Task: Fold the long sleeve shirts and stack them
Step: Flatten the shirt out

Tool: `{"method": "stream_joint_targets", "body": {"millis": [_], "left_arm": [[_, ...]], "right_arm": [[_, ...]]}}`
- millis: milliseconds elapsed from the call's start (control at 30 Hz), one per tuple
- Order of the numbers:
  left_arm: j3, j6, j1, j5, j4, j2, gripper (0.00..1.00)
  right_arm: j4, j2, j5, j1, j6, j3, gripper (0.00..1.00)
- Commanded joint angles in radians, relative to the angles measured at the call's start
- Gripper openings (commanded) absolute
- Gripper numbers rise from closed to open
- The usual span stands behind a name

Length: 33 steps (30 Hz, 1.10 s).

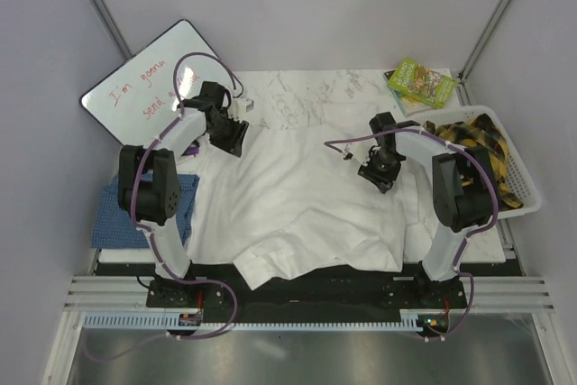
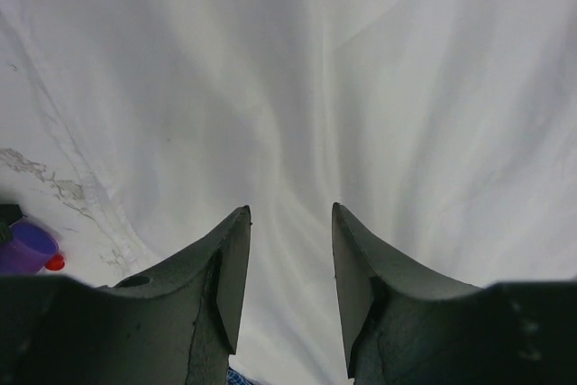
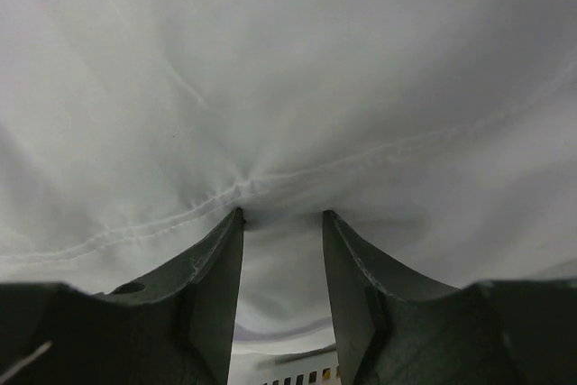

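The large white shirt (image 1: 297,196) lies spread and rumpled over the middle of the table, one part hanging over the near edge. It fills the left wrist view (image 2: 361,87) and the right wrist view (image 3: 288,69). The blue checked shirt (image 1: 108,214) lies at the table's left edge, partly under the left arm. My left gripper (image 1: 236,142) is open and empty just above the white shirt's far left part (image 2: 290,209). My right gripper (image 1: 379,178) is open over the shirt's right part, its fingertips touching a stitched seam (image 3: 281,214).
A white basket (image 1: 523,178) with yellow-and-black plaid cloth stands at the right edge. A whiteboard (image 1: 144,78) with red writing leans at the back left. A green book (image 1: 419,83) lies at the back right. Bare marble table (image 1: 297,96) shows behind the shirt.
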<state>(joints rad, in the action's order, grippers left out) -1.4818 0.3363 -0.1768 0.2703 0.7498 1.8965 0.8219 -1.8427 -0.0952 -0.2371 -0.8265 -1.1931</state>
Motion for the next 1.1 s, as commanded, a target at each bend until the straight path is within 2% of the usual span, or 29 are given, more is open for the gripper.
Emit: {"method": "stream_joint_targets", "body": {"millis": [0, 200, 367, 467, 567, 600, 633, 667, 767, 800, 867, 900, 933, 967, 1067], "left_arm": [[0.058, -0.040, 0.002, -0.043, -0.044, -0.027, 0.48], [0.162, -0.010, 0.020, -0.138, -0.073, 0.006, 0.45], [0.267, 0.033, 0.088, -0.190, -0.090, -0.008, 0.41], [0.326, 0.075, 0.117, -0.192, -0.083, -0.065, 0.40], [0.339, 0.130, 0.123, -0.134, -0.053, -0.115, 0.41], [0.334, 0.141, 0.123, -0.109, -0.047, -0.152, 0.44], [0.325, 0.144, 0.123, -0.079, -0.038, -0.168, 0.47], [0.289, 0.162, 0.120, 0.007, -0.005, -0.180, 0.50], [0.211, 0.150, 0.100, 0.061, 0.011, -0.209, 0.53], [0.187, 0.144, 0.097, 0.064, 0.010, -0.202, 0.54], [0.108, 0.141, 0.096, 0.073, 0.011, -0.174, 0.56], [0.083, 0.142, 0.097, 0.073, 0.013, -0.160, 0.67], [0.040, 0.153, 0.097, 0.075, 0.011, -0.127, 0.73], [0.025, 0.162, 0.097, 0.096, 0.011, -0.116, 0.88], [-0.032, 0.161, 0.097, 0.116, -0.003, -0.059, 0.92]], "right_arm": [[-0.095, -0.041, 0.132, 0.047, -0.118, 0.036, 0.47], [-0.084, -0.013, 0.130, 0.053, -0.181, 0.024, 0.48], [-0.050, 0.019, 0.138, 0.053, -0.249, 0.055, 0.50], [0.012, 0.074, 0.092, 0.036, -0.255, 0.087, 0.50], [0.117, 0.120, -0.065, 0.013, -0.232, 0.046, 0.52], [0.137, 0.123, -0.105, 0.013, -0.180, 0.009, 0.52], [0.176, 0.112, -0.188, 0.021, -0.148, -0.094, 0.53], [0.190, 0.099, -0.224, 0.027, -0.114, -0.158, 0.54], [0.197, 0.013, -0.328, 0.050, 0.032, -0.415, 0.59], [0.181, -0.044, -0.327, 0.050, 0.114, -0.527, 0.60], [0.132, -0.107, -0.299, 0.053, 0.186, -0.624, 0.61], [0.113, -0.171, -0.275, 0.055, 0.245, -0.702, 0.61], [0.064, -0.202, -0.241, 0.055, 0.274, -0.736, 0.61], [0.050, -0.232, -0.197, 0.058, 0.280, -0.764, 0.61], [-0.032, -0.320, -0.105, 0.068, 0.323, -0.836, 0.61]]}}
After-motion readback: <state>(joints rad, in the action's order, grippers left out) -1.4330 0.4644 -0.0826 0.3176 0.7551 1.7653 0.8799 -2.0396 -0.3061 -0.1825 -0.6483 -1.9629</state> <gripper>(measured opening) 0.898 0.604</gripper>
